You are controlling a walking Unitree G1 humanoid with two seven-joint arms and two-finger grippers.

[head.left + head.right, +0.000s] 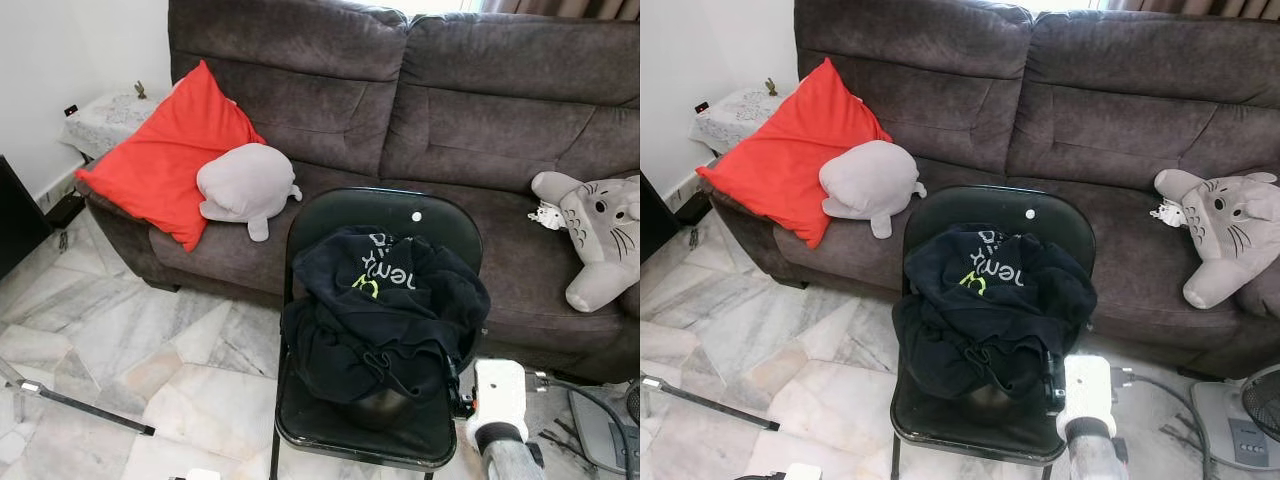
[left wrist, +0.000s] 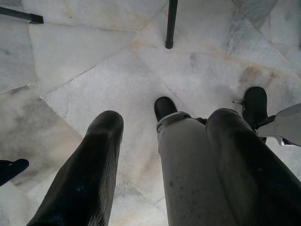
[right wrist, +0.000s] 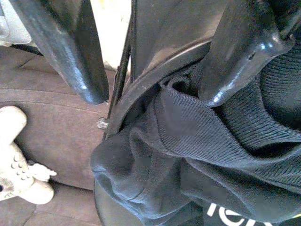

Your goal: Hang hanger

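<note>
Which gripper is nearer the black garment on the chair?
Right. The right gripper is at the black garment on the chair, fingers open around its edge. The left gripper hangs low, pointing at the marble floor.

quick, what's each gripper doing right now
Left gripper: open, holding nothing, hanging over the marble floor.
Right gripper: open, fingers astride the black sweater at the edge of the folding chair, nothing gripped.

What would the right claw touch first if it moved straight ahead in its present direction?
Most likely the black sweater piled on the folding chair. The right claw is open, one finger already at the fabric.
</note>
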